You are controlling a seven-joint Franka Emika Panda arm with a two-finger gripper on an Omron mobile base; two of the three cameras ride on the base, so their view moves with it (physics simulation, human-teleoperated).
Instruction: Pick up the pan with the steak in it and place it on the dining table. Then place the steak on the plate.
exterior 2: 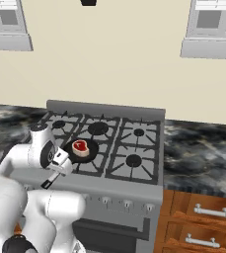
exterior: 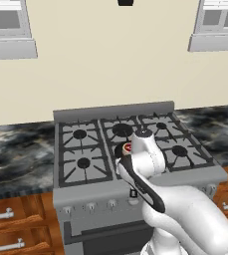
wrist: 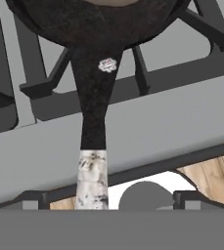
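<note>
Here the pan [exterior 2: 81, 151] sits on a grey stove [exterior 2: 134, 185], pincer [wrist: 106, 201] spread apart.

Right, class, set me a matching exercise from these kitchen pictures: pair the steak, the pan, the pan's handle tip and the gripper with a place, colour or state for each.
Column one:
1. steak
2. pan
3. handle tip
4. gripper

Column two:
A. silvery and speckled, pointing toward the stove's front edge
B. jaws open, nothing held, by the handle's end
C. lying inside the pan, red with a pale rim
D. black, sitting on a front burner grate of the stove

Pairs: 1-C, 2-D, 3-A, 4-B
</note>
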